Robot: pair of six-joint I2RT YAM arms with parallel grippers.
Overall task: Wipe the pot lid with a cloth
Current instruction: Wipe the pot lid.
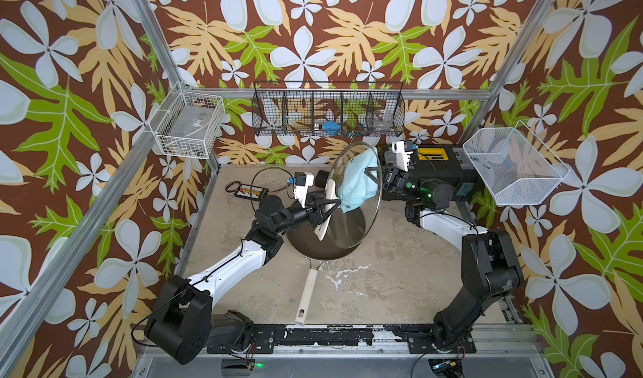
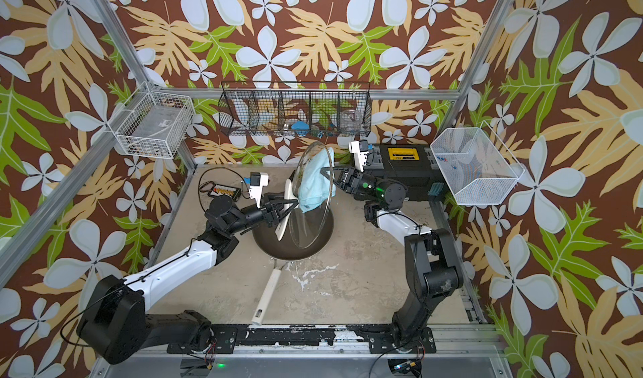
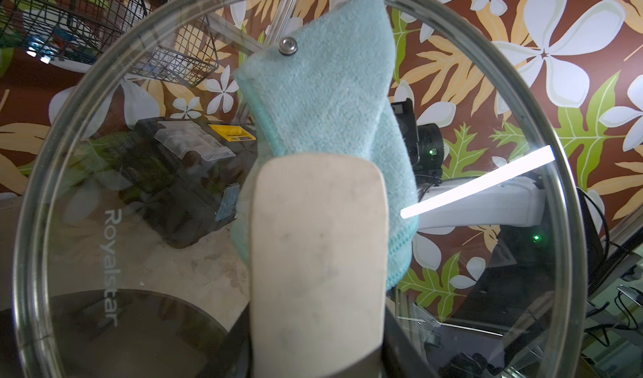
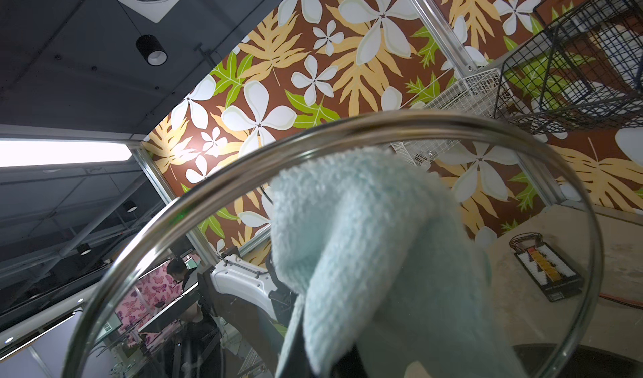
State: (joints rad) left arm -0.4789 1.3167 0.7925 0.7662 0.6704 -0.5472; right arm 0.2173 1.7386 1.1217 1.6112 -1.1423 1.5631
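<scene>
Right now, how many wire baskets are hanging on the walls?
3: a white wire basket on the left wall, a long black basket on the back wall, a white mesh basket on the right wall. None seems hidden.

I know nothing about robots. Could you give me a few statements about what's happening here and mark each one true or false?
1. The large round clear glass pot lid with a cream bar handle lies flat on the dark frying pan. False: the left gripper holds it up on edge by that handle.
2. The right gripper is shut on the soft light blue terry cloth. True.
3. The cloth is on the side of the lid away from its handle. True.
4. A gripper holds the pan's long cream handle. False: it lies free on the table.
</scene>
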